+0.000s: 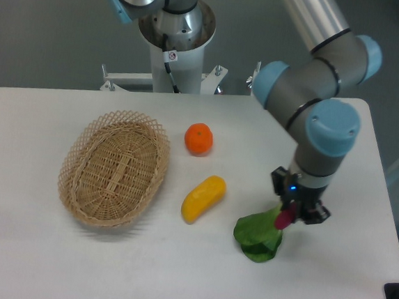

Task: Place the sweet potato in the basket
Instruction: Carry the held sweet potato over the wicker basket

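Note:
My gripper (290, 215) is shut on the small magenta sweet potato (284, 218) and holds it above the table, over the right end of a green leafy vegetable (260, 234). Only the lower tip of the sweet potato shows below the fingers. The oval tan wicker basket (79, 154) lies empty at the left of the table, far from the gripper.
A round orange fruit (199, 138) sits right of the basket. A yellow-orange oblong vegetable (203, 198) lies between the basket and the leafy green. The robot's base column (175, 46) stands behind the table's back edge.

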Controlling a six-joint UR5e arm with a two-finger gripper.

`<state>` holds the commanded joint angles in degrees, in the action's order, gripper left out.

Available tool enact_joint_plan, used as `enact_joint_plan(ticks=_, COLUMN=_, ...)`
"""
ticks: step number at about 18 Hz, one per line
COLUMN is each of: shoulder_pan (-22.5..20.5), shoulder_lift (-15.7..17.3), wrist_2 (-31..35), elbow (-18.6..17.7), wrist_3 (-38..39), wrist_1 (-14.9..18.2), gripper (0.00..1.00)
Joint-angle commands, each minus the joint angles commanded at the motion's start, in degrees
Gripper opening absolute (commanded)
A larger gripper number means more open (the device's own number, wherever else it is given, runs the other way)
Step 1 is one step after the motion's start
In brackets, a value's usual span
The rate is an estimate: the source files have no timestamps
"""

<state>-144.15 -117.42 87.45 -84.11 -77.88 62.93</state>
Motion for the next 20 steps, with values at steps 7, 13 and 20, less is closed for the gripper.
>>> enact_joint_plan(ticks=7, shoulder_pan=6.9, shoulder_lift=5.7, wrist_2=-4.8, elbow=-6.1, wrist_3=1.1, wrist_1=-0.2, gripper=0.11)
enact_joint_plan(ticks=13, shoulder_pan=13.4, shoulder_lift=11.2, wrist_2=-5.2, elbow=-14.3, wrist_3=1.1, wrist_1=0.0, gripper=0.11)
enact_joint_plan(ticks=20, shoulder_pan=17.0, shoulder_lift=15.9, wrist_2=-5.2, elbow=-24.0, wrist_3=2.2, wrist_1=0.4, gripper=0.12)
